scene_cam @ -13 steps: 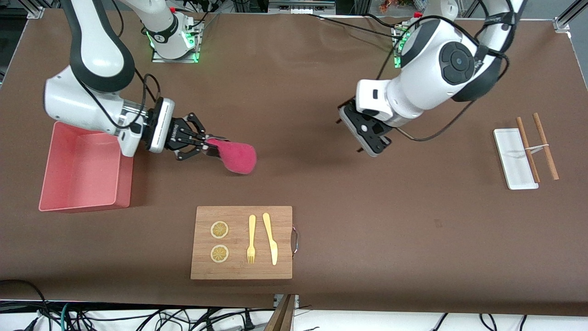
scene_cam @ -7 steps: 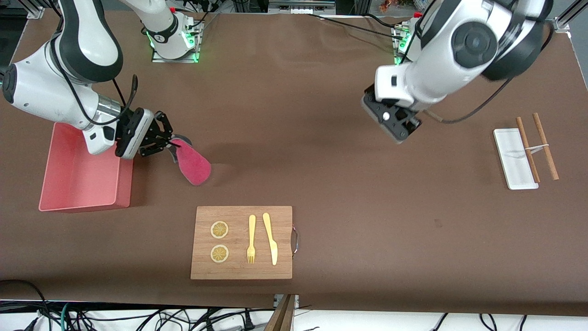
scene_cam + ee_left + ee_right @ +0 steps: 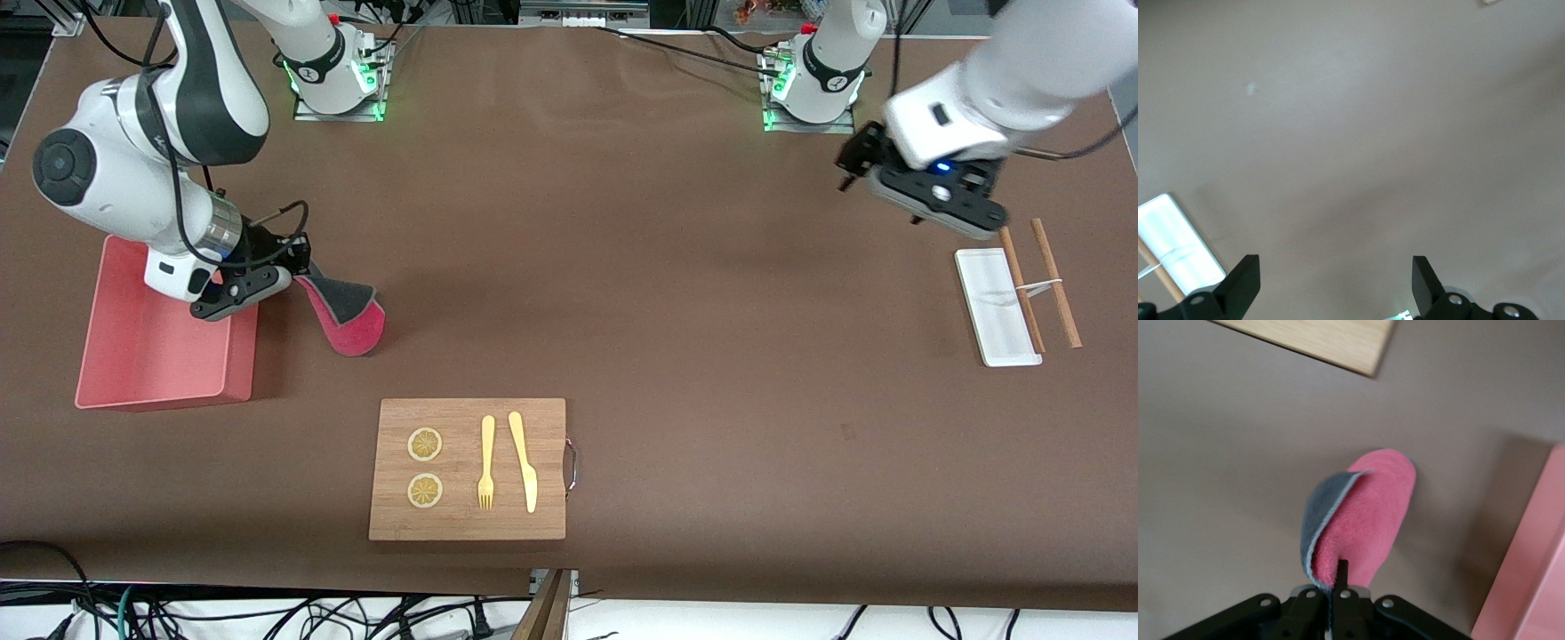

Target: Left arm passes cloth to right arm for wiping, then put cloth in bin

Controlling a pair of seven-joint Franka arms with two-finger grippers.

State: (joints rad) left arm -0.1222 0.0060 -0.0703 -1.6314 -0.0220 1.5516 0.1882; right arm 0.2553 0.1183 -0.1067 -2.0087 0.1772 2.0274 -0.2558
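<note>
My right gripper (image 3: 286, 281) is shut on one end of the cloth (image 3: 345, 320), just beside the bin (image 3: 107, 356), on the side away from the right arm's end of the table. The cloth hangs folded, with its grey face (image 3: 1317, 513) outward and its pink face (image 3: 1371, 517) showing, and its low tip is well above the table. In the right wrist view the fingers (image 3: 1340, 577) pinch its edge. My left gripper (image 3: 855, 164) hangs open and empty over bare table near the left arm's end. Its fingers (image 3: 1245, 280) stand wide apart.
A wooden cutting board (image 3: 467, 524) with two lemon slices, a fork and a knife lies nearer the front camera. A small white tray (image 3: 991, 302) and two chopsticks (image 3: 1056, 283) lie at the left arm's end. The tray (image 3: 1175, 243) also shows in the left wrist view.
The right arm has swung the cloth from mid-table toward the bin and tipped it downward. The left arm has drawn back toward its own end, near the white tray.
</note>
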